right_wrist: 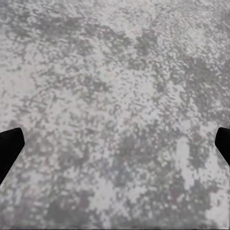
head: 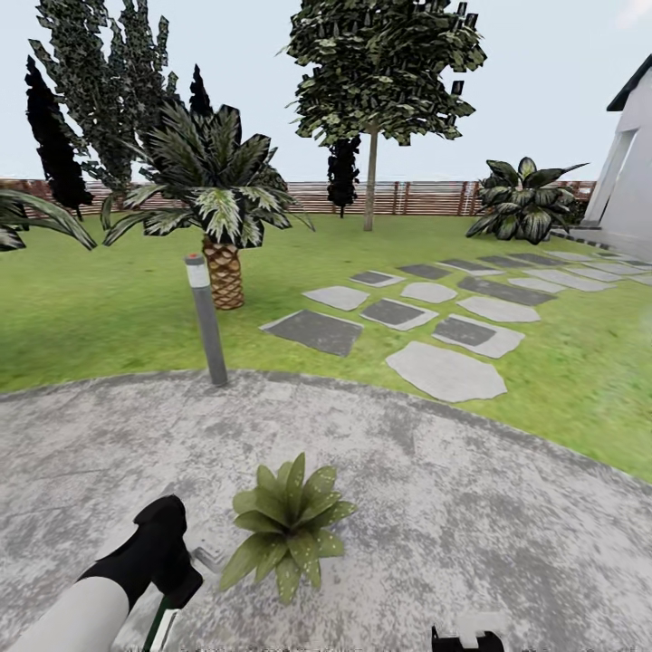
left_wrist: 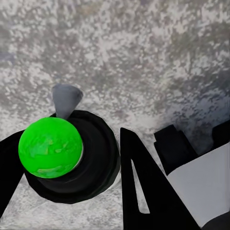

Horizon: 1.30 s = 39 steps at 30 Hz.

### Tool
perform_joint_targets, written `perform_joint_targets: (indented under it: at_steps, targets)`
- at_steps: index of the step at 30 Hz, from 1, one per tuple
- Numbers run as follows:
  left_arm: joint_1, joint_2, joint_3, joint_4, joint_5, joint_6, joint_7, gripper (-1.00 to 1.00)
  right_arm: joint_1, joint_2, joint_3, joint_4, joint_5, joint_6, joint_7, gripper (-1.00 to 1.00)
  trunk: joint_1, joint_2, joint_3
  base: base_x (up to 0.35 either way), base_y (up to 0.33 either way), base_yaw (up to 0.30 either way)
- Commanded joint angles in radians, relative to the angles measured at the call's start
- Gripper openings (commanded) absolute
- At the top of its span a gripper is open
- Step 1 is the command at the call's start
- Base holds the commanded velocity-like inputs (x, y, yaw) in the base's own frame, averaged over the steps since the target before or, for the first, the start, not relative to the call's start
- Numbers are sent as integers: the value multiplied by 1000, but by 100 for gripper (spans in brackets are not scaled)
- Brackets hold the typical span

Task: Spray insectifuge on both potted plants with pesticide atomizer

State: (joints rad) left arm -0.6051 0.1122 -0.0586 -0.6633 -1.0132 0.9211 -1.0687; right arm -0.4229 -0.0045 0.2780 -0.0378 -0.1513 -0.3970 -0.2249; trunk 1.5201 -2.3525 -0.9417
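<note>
Round mottled grey stone patio (head: 453, 507) in the foreground, bearing one potted plant (head: 288, 525), a low rosette of pale-speckled green leaves; just beside it to the left, the left arm's black gripper (head: 172, 566) with a dark green, white-striped bottle (head: 158, 627) below it at the frame's edge. Grey bollard post (head: 206, 321) at the patio's far rim, a scaly-trunked palm (head: 217, 208) behind it on the lawn (head: 91, 308). Flat grey stepping stones (head: 444, 317) run right toward a white building (head: 629, 172); brown slatted fence (head: 426, 196), a slender tree (head: 376, 72) and a broad-leaved shrub (head: 521, 199) at the back.
</note>
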Motion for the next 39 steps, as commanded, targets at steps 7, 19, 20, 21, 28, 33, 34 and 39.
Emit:
perform_joint_targets:
  at_steps: [7,19,20,21,28,33,34,39]
  targets:
    - [-1,-3,3,-2,-12,-10,-8,-100,-1,0,9,-1,-10,-3,-1,100,-1,0,-1,-247,57,0]
    - [0,-7,11,-1,6,-66,107,-100,-1,1,10,-4,-11,-3,-4,100,-1,0,-1,-22,-6,-139]
    - [0,-7,9,2,19,-68,111,-100,-1,1,10,-4,-11,-3,-4,100,-1,0,-1,0,0,-41]
    - [0,-6,9,2,24,-69,111,-100,-1,1,10,-4,-11,-3,-4,100,-1,0,-1,0,0,-26]
    - [1,2,56,-1,46,-75,113,-100,-1,0,10,-1,-9,-3,-2,100,-1,0,-1,-45,78,-4]
    - [1,-6,84,9,50,-155,114,-100,-1,0,10,-1,-8,-5,-2,100,-1,0,-1,-59,275,0]
    - [1,-6,85,10,50,-166,114,-100,-1,0,10,-1,-8,-5,-2,100,-1,0,-1,-8,301,0]
    - [-3,-9,81,0,49,-180,115,-100,-1,0,10,-1,-8,-4,-2,100,-1,0,-1,12,313,0]
